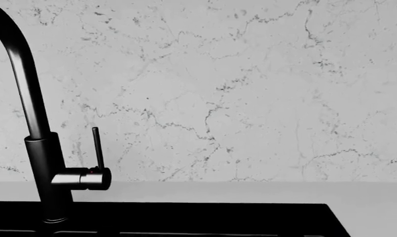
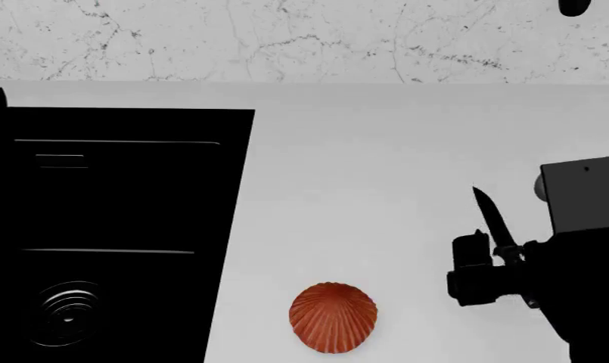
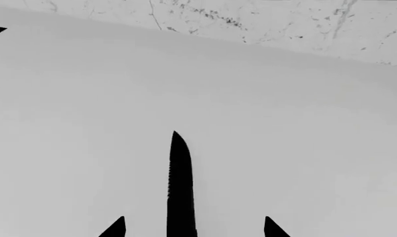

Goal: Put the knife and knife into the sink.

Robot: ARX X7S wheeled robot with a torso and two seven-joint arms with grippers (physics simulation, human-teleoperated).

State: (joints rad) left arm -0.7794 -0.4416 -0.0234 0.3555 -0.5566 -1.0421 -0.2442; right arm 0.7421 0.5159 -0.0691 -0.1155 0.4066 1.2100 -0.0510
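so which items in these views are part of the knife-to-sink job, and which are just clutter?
Job:
- knife, blade between the right end effector fingers; only one knife in view
- sink

Lying about:
- orange shell on the counter
- faucet at the sink's rim, not used in this step

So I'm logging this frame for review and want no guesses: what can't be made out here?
- Second knife: in no view.
- Knife handle: head view, hidden behind the right end effector; right wrist view, cut off by the frame edge. Whether it is gripped cannot be told.
- Left end effector: all but a dark tip cut off at the left edge of the head view.
- Sink: interior too black to read; cut off at the edge in the head view.
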